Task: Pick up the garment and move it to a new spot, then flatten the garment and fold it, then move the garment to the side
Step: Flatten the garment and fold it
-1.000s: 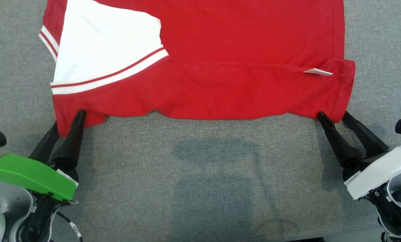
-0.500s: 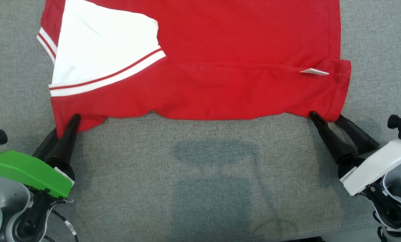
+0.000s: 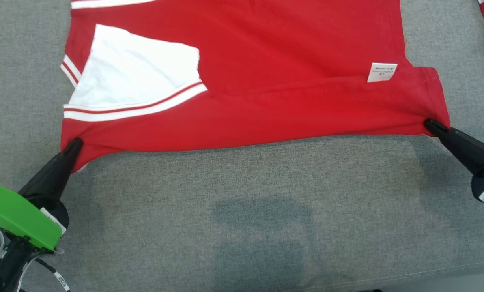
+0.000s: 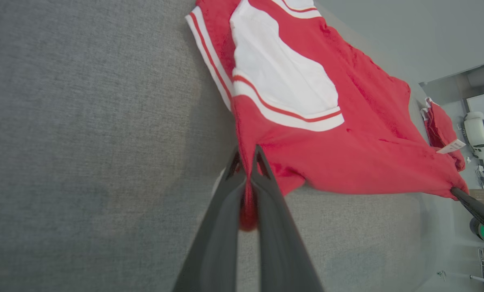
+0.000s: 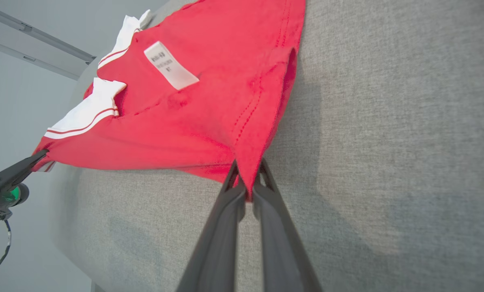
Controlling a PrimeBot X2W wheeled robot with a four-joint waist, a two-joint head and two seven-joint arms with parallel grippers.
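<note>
Red shirt [image 3: 274,105] corners pinched shut in left gripper [image 3: 74,144] and right gripper [image 3: 429,123], cloth spreading ahead of both; likely soft, light, limp, so corners seem the best hold.

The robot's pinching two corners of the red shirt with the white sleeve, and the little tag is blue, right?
No: the small rectangular tag is white, not blue; the head view shows it. The left gripper and right gripper do pinch two corners of the red shirt with the white sleeve.

loc: robot lab/test rm | evid: grey cloth-covered bench [image 3: 242,219]; bare walls [image 4: 388,32]; white equip [image 4: 476,136] in bkgd
</note>
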